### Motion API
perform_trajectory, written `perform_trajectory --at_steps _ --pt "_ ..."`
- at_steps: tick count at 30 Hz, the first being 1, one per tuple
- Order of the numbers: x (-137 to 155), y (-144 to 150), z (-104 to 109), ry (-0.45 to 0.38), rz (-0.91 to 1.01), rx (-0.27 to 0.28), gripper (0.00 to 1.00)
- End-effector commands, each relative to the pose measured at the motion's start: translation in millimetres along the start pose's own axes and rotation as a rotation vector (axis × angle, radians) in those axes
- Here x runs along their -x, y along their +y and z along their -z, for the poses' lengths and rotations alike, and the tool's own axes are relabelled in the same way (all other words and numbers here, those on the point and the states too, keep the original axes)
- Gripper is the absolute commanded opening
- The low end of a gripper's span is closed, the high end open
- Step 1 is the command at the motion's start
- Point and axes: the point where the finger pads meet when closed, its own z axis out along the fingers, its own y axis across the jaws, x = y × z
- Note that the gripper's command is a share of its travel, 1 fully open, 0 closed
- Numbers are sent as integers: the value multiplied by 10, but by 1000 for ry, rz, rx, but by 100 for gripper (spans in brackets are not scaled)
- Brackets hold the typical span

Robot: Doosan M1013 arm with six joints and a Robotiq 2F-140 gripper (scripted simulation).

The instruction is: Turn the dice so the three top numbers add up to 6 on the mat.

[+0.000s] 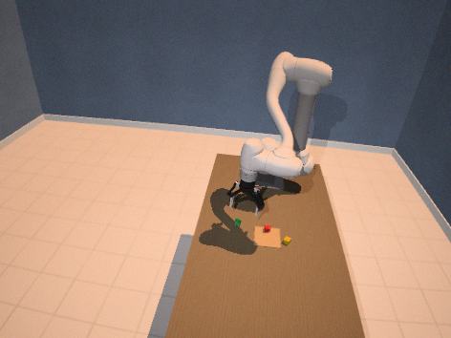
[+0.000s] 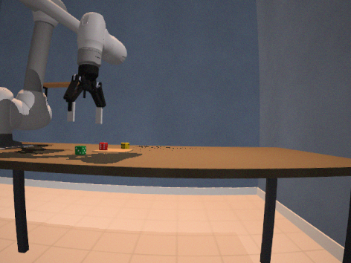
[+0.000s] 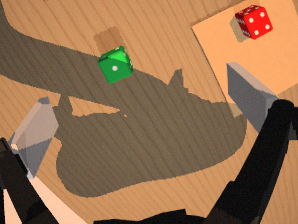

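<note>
A small tan mat (image 1: pixel 267 236) lies on the brown table. A red die (image 1: pixel 267 228) sits on the mat near its far edge; it also shows in the side view (image 2: pixel 103 145) and the wrist view (image 3: pixel 253 22). A green die (image 1: pixel 238 221) lies on the bare table left of the mat, also in the side view (image 2: pixel 80 150) and the wrist view (image 3: pixel 115 64), with one pip showing on top. A yellow die (image 1: pixel 287 241) lies on the table just off the mat's right edge, also in the side view (image 2: pixel 125 145). My gripper (image 2: pixel 84 115) hangs open and empty well above the table, over the green die.
The arm's base (image 1: pixel 282 164) stands at the far end of the table. The arm's shadow (image 1: pixel 229 234) falls over the table left of the mat. A small shelf (image 2: pixel 56 85) shows on the wall behind the arm.
</note>
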Motion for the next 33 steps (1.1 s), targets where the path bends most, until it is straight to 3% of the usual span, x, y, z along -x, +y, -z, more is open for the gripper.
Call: perform_trajectory --at_steps 1,9,10,33 --pt "8 -115 -6 2 108 18 100" --pt "10 -257 -14 1 229 18 100" --pt "10 -257 -14 1 229 18 28" --pt "10 -257 -14 1 229 18 28"
